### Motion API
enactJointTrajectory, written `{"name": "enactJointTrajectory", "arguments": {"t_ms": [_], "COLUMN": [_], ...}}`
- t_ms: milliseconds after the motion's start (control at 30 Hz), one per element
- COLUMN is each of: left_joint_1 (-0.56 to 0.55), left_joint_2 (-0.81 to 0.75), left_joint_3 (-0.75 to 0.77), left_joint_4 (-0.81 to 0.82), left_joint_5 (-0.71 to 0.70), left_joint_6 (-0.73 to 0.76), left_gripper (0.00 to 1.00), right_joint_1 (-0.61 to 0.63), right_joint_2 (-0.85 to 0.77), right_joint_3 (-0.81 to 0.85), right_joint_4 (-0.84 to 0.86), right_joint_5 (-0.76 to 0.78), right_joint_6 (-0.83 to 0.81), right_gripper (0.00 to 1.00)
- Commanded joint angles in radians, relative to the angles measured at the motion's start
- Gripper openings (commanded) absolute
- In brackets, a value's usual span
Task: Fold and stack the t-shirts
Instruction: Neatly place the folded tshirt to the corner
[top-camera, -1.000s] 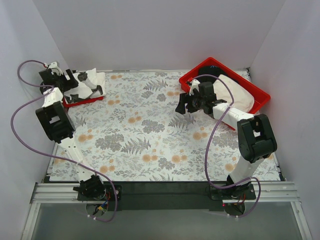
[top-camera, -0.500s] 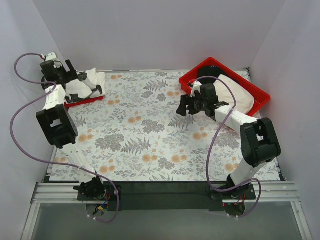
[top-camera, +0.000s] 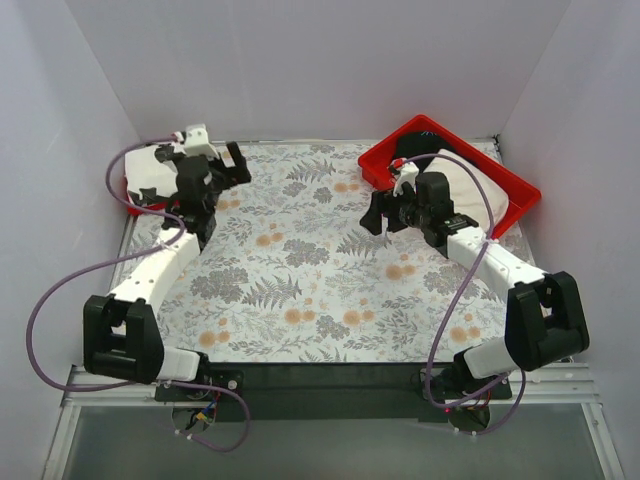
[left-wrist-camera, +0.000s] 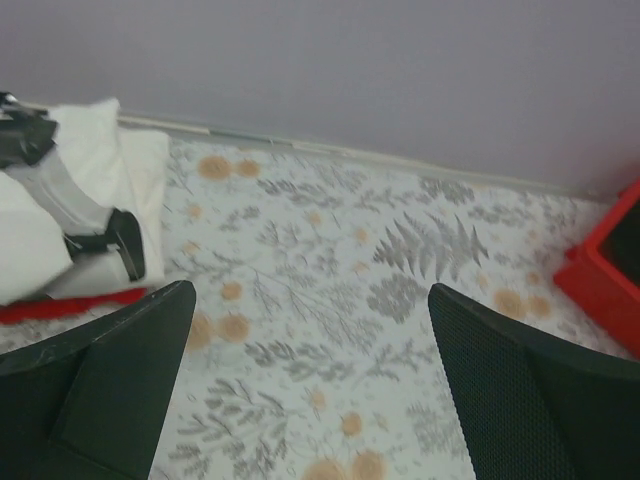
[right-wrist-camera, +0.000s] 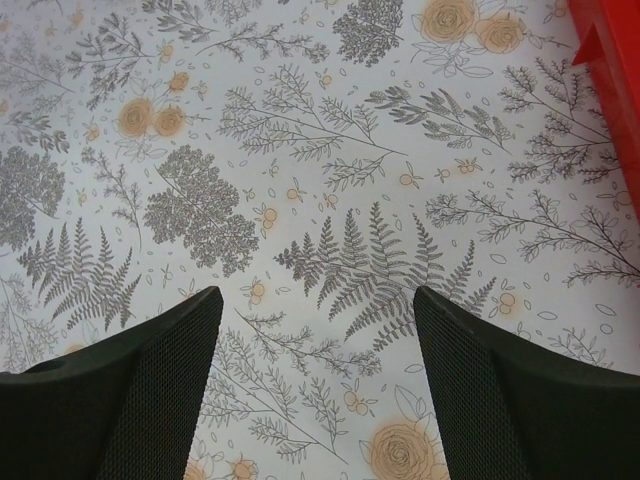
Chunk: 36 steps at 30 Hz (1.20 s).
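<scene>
T-shirt (top-camera: 463, 186) lengthwise in red tray (top-camera: 524, 190), far-left to near-right.

Two claws (left-wrist-camera: 310, 300) (right-wrist-camera: 315, 305), two trays (top-camera: 525, 190), perhaps four shirts (top-camera: 472, 188)

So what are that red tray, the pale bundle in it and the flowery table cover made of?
Red tray: looks like rigid plastic, smooth, with straight moulded walls and crisp corners. Pale bundle: soft cloth, matte, rounded and slumped. Table cover: a thin printed sheet lying flat, matte; fabric or vinyl, I can't tell.
</scene>
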Motion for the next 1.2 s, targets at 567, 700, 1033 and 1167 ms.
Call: {"name": "enactJointTrajectory", "arguments": {"t_ms": [567, 700, 1033, 1167], "left_joint_1": [-0.337, -0.337, -0.337, -0.337], "left_joint_2": [-0.384, -0.436, -0.531, -0.528], "left_joint_3": [-0.415, -0.412, -0.426, -0.423], "left_joint_4": [-0.086, -0.087, -0.113, -0.120], "left_joint_5": [-0.022, 0.027, 0.024, 0.019], "left_joint_6": [-0.198, -0.198, -0.205, -0.201], "left_gripper": [0.96, 0.96, 0.96, 0.96], "right_joint_1": [-0.001, -0.001, -0.001, -0.001], "right_joint_2": [-0.150, -0.182, -0.221, -0.219], "right_joint_3": [-0.111, -0.127, -0.145, -0.150], "right_joint_4": [-0.019, -0.014, -0.014, -0.014], "right_joint_5": [0.190, 0.196, 0.192, 0.189], "right_joint_6": [-0.011, -0.003, 0.005, 0.003], "right_gripper": [0.70, 0.70, 0.69, 0.69]}}
